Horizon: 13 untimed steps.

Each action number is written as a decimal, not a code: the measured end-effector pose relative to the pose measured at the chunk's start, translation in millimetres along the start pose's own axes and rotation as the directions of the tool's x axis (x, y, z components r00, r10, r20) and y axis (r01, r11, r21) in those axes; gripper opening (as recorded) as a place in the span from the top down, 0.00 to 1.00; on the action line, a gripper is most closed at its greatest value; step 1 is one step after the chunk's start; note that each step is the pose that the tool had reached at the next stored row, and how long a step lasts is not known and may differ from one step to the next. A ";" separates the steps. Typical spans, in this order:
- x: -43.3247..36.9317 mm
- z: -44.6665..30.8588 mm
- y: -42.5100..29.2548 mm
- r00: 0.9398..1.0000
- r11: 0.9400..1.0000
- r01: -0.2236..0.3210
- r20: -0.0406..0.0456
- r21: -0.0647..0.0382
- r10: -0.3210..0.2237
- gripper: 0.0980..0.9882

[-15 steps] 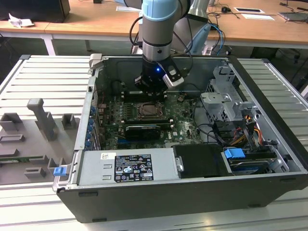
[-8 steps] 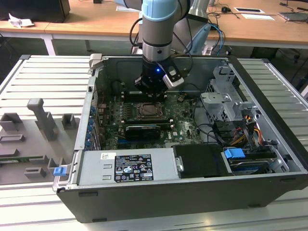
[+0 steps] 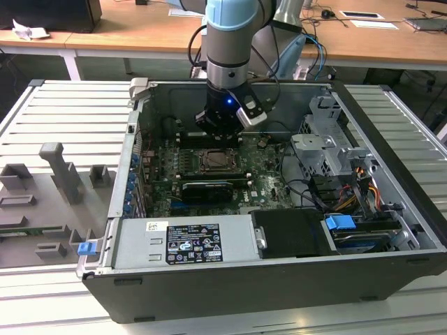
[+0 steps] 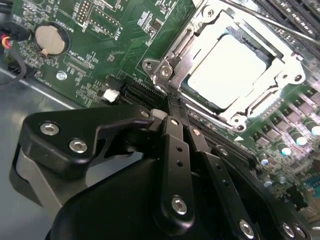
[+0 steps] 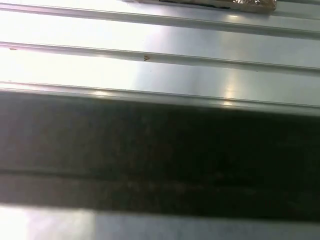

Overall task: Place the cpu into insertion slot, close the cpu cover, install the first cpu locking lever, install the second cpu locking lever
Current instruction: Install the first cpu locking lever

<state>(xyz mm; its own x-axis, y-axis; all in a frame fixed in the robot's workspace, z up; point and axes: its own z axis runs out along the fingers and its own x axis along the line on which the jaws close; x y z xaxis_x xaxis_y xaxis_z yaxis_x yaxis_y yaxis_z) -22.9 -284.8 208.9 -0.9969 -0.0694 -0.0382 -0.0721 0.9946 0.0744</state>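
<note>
Here, in the exterior view, the gripper (image 3: pixel 222 127) hangs just above the insertion slot (image 3: pixel 218 161) inside the open computer case (image 3: pixel 391 209). In the second wrist view the cpu (image 4: pixel 231 71) sits in the slot under the closed cpu cover (image 4: pixel 176 60); the gripper's fingers (image 4: pixel 176 131) look pressed together, holding nothing. Whether either locking lever is latched, I cannot tell.

I see the open computer case (image 3: pixel 279 279) lying on the worktop (image 3: pixel 56 112). Insertion slot (image 3: pixel 218 161) sits mid-board, cpu (image 4: pixel 231 69) in it, cpu cover (image 4: pixel 172 65) down over it. Claw (image 3: pixel 221 131) hangs just behind the slot. Power-supply box (image 3: pixel 185 241) along the case's near edge.
</note>
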 end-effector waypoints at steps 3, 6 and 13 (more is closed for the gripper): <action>-0.1 -4.1 -0.6 1.000 1.000 0.000 0.000 0.000 0.000 0.99; 0.0 -4.2 -1.6 1.000 1.000 0.000 0.000 0.000 0.000 0.99; 0.1 -4.4 -3.9 1.000 1.000 0.000 0.000 0.000 0.000 0.99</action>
<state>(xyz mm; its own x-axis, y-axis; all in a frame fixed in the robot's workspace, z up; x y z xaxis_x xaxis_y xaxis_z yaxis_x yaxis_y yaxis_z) -22.9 -289.0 213.0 -0.9969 -0.0695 -0.0383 -0.0722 0.9946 0.0744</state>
